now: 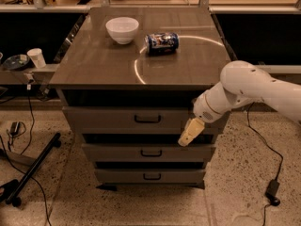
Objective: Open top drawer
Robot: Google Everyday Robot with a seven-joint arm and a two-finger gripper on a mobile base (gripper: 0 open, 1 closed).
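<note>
The top drawer [103,119] sits right under the counter [94,65]. Its front faces the camera, and its long axis and dark handle [147,119] run left to right. The box behind the front is hidden. The hand [184,141] hangs before the drawer's right end, well right of the handle. It is wide open and empty and points down and left (its tip overlaps the gap above the middle drawer [117,152]). On the counter a white bowl [122,29] stands upright, only white showing inside. Just right of it a blue can [162,42] lies on its side. A paper cup [36,58] stands on a shelf at far left. The floor [235,173] is speckled, with cables [263,149] trailing across it.
</note>
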